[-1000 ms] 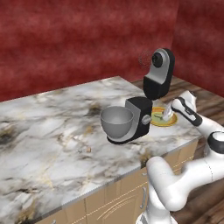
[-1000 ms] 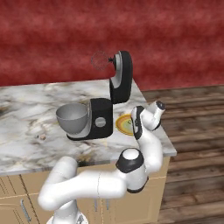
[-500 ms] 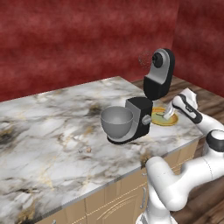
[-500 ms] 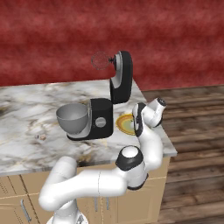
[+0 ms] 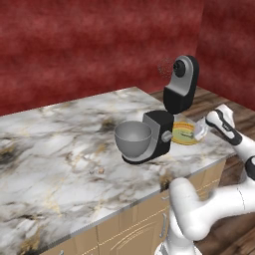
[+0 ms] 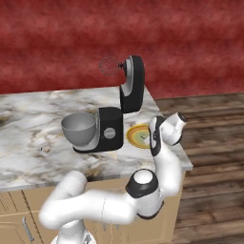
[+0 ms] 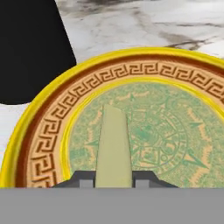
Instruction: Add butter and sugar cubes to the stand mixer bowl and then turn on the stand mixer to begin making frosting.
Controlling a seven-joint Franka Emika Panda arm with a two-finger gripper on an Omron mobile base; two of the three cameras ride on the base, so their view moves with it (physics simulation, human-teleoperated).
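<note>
Down at the gripper (image 7: 113, 183), the two dark fingertips (image 7: 86, 182) sit one on each side of a pale, cream-coloured stick of butter (image 7: 113, 146), touching its sides, so the jaws look clamped on it just above the plate (image 7: 48, 118). That plate is flat and round, with a glossy yellow rim, a brown band of angular key pattern and a faded green centre. Just past its rim in the hand view looms the smooth black bulk of the stand mixer (image 7: 30, 48), so there is little open room on that side. From the left base view, the white arm reaches in over the counter's right-hand corner, and the plate (image 5: 185, 133) lies near that corner, just beside the mixer's base. The stand mixer (image 5: 167, 119) is matte black with a silver round knob, and its head is tilted up and back. The stand mixer bowl (image 5: 133, 139), deep grey brushed metal with plain sides, sits on the oval base with its mouth open to the air. The countertop (image 5: 60, 149) is polished white marble veined in grey and gold, wide and bare to the left. Two tiny pale specks (image 5: 97, 170) lie there near the front edge, too small to name. Red mottled walls close the back.
</note>
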